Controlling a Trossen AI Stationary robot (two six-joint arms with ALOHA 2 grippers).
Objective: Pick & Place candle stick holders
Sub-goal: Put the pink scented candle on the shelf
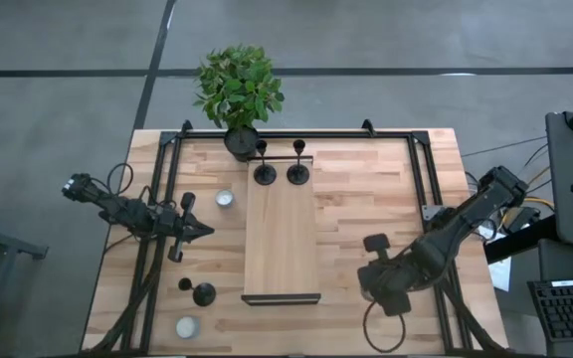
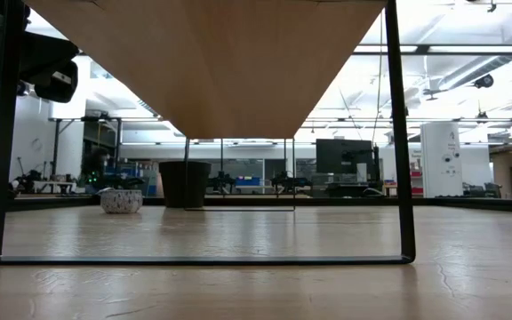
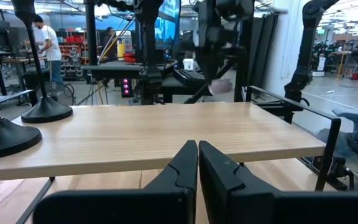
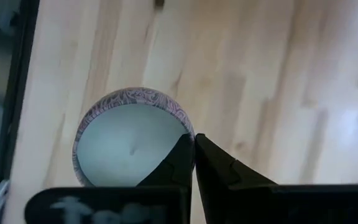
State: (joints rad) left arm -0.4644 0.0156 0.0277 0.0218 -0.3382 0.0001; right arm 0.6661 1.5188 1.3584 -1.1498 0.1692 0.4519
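Top-down view: 2 candle holders stand upright at the far end of the raised wood shelf [image 1: 282,244], upper centre of frame, one at [image 1: 265,173], the other just beside it at [image 1: 297,173]. 3rd candle holder [image 1: 203,293] sits on the table, lower left of frame, beside the shelf's near end, w/ a small black piece [image 1: 185,284] just beside it.

Tealights: one [image 1: 225,199] left of the shelf mid-frame, one [image 1: 187,326] at bottom left. Potted plant [image 1: 239,94] top centre at the table's far edge.

L gripper [image 1: 205,231] mid-left, pointing at the shelf's side, fingers pressed together, holding nothing; the wrist cam shows them closed [image 3: 197,163] level w/ the shelf top.

R gripper [image 4: 193,146] lower right of the top-down frame, fingers closed, tips gripping the rim of a patterned tealight [image 4: 129,140] held above the table.
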